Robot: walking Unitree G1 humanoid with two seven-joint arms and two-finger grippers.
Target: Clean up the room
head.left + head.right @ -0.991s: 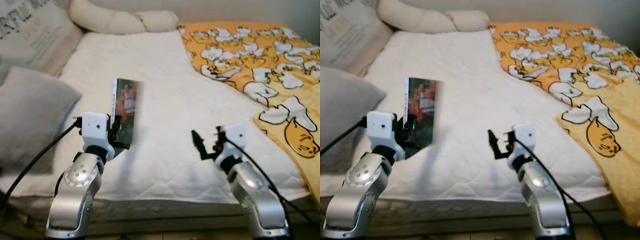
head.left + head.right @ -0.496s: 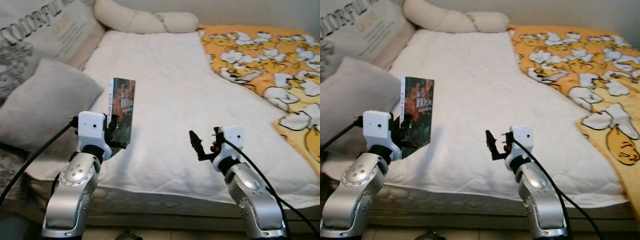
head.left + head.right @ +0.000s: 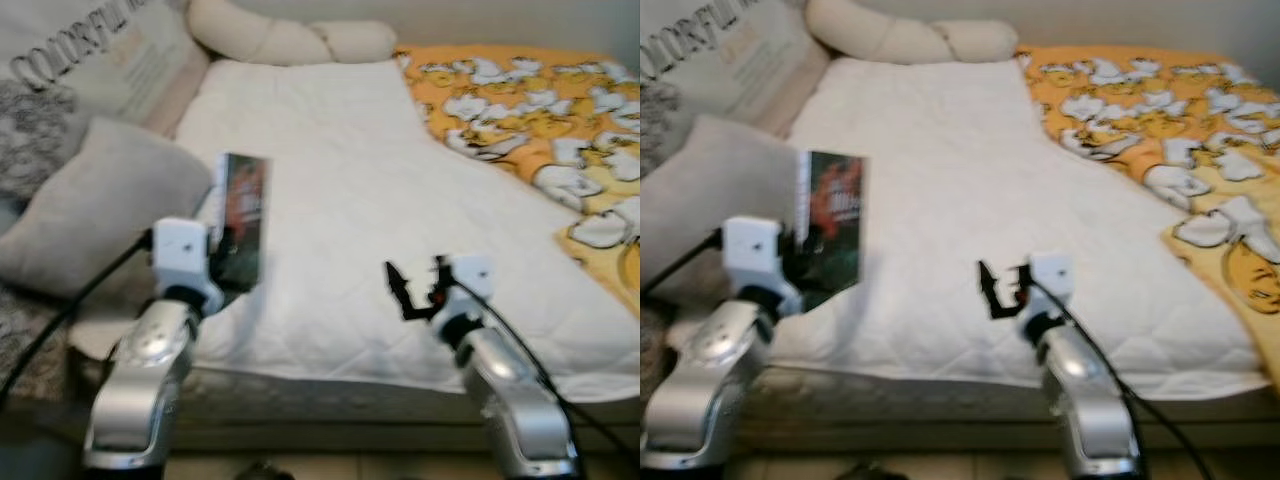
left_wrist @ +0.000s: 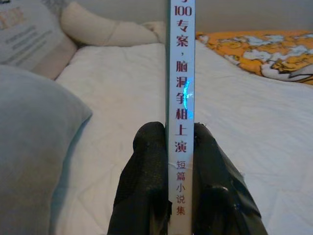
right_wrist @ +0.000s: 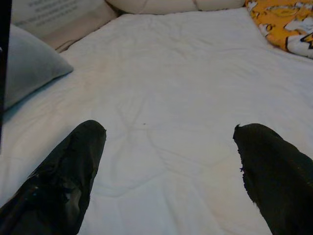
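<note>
Lying under both arms is a big bed (image 3: 340,190) with a white cover. Past the right end effector (image 5: 168,161) and off to its right is an orange blanket (image 3: 520,110) with white ducks. Just left of the left end effector (image 4: 171,166) sits a grey pillow (image 3: 95,205). That end effector is clamped on a thin book (image 4: 181,73), held upright. The right end effector's fingers (image 5: 63,171) are wide apart, holding nothing.

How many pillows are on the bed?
3: a grey square pillow at the bed's left edge, a printed lettered cushion behind it, and a long cream bolster at the head. More could be hidden.
</note>
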